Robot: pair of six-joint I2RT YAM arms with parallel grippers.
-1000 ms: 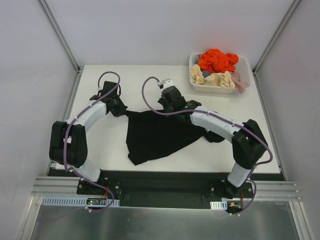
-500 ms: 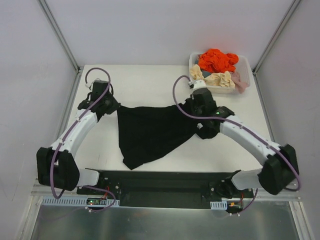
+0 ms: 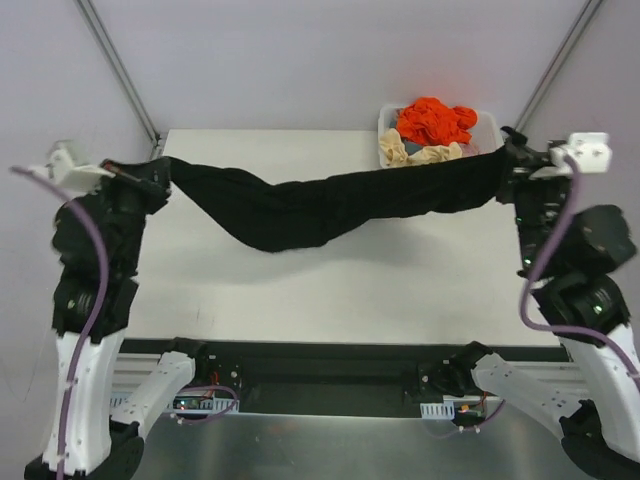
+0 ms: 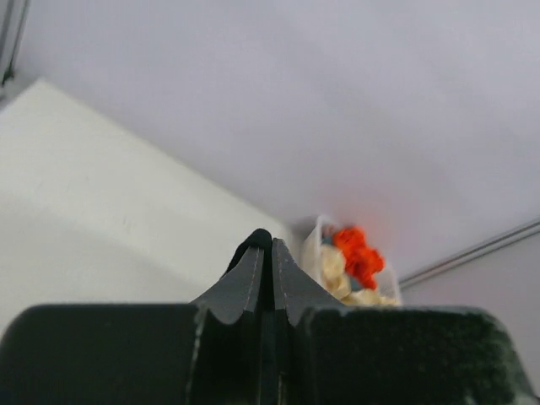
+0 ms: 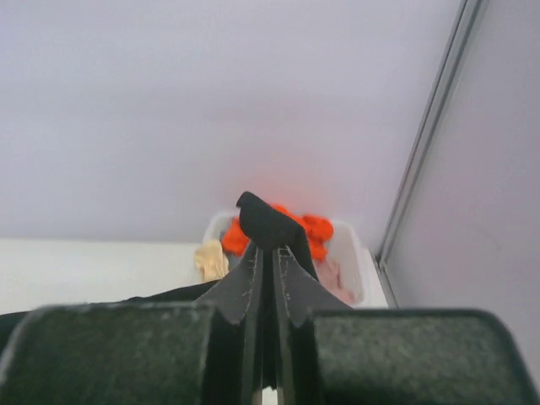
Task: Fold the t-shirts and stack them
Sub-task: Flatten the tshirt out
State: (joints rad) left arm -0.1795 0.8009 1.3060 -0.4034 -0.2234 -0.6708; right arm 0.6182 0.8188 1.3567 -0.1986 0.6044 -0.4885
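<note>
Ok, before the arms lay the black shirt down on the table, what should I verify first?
1. The left fingers are shut on the black t-shirt: ok.
2. The right fingers are shut on its other end: ok.
3. Shirt spread flat: not ok, it hangs as a narrow bunched band.
4. Sagging middle off the table: cannot tell.
5. Shirt clear of the basket: cannot tell, they overlap in the top view.
6. Landing area bare: ok.

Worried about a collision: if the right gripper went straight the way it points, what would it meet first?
Probably the orange t-shirt heaped in the basket, though depth is unclear.
</note>
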